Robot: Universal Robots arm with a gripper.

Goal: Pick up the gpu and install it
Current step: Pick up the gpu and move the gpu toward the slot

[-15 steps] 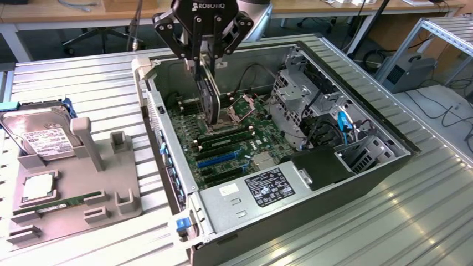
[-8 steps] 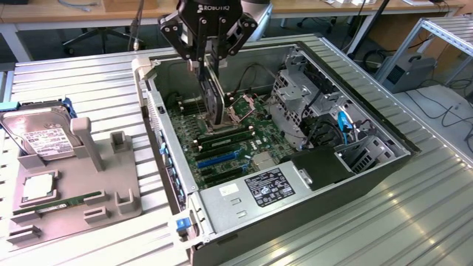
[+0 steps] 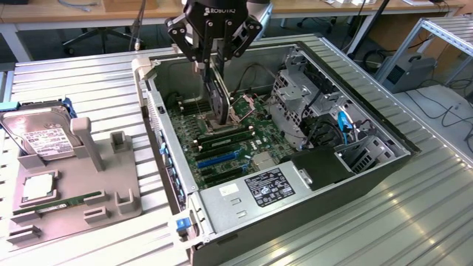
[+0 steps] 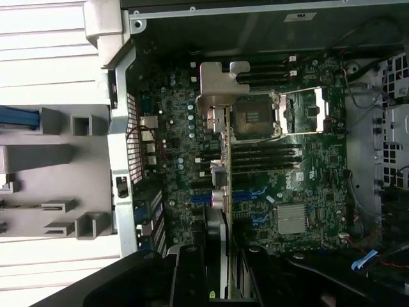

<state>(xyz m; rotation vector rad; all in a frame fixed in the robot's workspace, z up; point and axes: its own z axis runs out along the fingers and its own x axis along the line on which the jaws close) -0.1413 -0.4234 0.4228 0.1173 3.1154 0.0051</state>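
The gpu (image 3: 217,95) hangs on edge inside the open computer case (image 3: 159,113), over the motherboard (image 3: 236,147) near the CPU socket. My gripper (image 3: 211,62) is shut on its upper edge, directly above the case. In the wrist view the gpu (image 4: 221,185) shows edge-on as a thin strip. Its silver bracket (image 4: 218,82) points toward the case's far side wall. The black fingers (image 4: 186,276) stand on either side of the card. The card's lower edge is still above the board, close to the blue slots (image 4: 250,194).
A grey fixture tray (image 3: 96,194) at the exterior view's left holds a silver hard drive (image 3: 41,137) and a green memory stick (image 3: 70,200). Inside the case are a drive cage (image 3: 296,94), cables (image 3: 342,126) and a labelled power supply (image 3: 270,188).
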